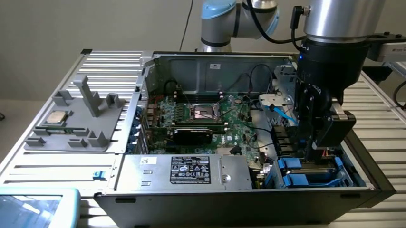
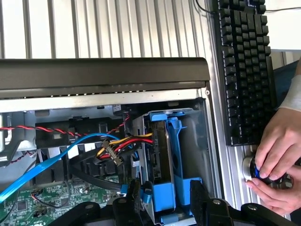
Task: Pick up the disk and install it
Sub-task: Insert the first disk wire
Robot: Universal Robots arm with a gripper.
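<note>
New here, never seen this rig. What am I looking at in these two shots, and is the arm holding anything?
It is a robot arm working over an open PC case on a slatted metal table. One picture comes from a camera off the arm, the other from a camera on its wrist, looking down into the drive bay. The end effector is low over that bay, straddling the disk, which stands on edge in its blue carrier inside the bay. Whether it actually grips the disk I cannot tell. On the table are a grey fixture with a small chip and a keyboard. A person's hands work a knob beside the keyboard.
</note>
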